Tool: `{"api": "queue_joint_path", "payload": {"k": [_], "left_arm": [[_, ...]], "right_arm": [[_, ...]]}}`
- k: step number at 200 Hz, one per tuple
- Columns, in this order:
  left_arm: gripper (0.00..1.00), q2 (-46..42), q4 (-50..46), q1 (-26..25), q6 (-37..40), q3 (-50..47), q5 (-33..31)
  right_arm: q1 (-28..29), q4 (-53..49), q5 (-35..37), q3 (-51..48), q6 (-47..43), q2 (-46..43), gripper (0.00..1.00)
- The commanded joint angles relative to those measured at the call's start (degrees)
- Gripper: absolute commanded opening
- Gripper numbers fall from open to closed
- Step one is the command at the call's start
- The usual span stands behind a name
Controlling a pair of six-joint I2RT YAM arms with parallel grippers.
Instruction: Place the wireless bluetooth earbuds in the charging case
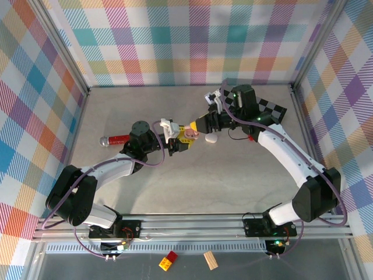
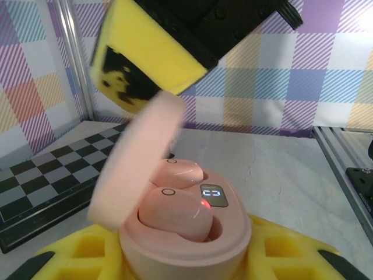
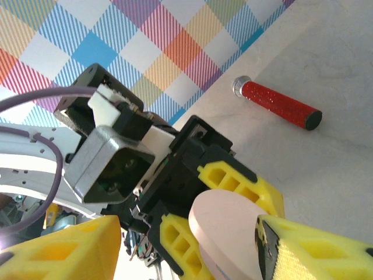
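Pink earbuds seated, left gripper clamps charging case; right gripper, jaws apart, should press lid shut.

Bright even light, soft shadows, blurry close-ups.

The left arm, at lower left of the top view, and the right arm, at right, have glossy white shells between black joint housings. A thin purple cable trails along each. Their fingers are yellow blocks with rectangular pockets on black mounts.
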Motion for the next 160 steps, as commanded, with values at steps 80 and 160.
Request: {"api": "queue_joint_path", "payload": {"k": [80, 160], "left_arm": [[0.3, 0.91, 13.09, -0.52, -5.92, 0.2, -4.06], [0.3, 3.43, 18.29, -0.78, -9.11, 1.08, -2.63]], "right_arm": [[-5.32, 11.62, -1.29, -13.02, 21.74, -7.94, 0.73], [-3.85, 36.94, -6.68, -20.1, 42.31, -5.28, 0.72]]}}
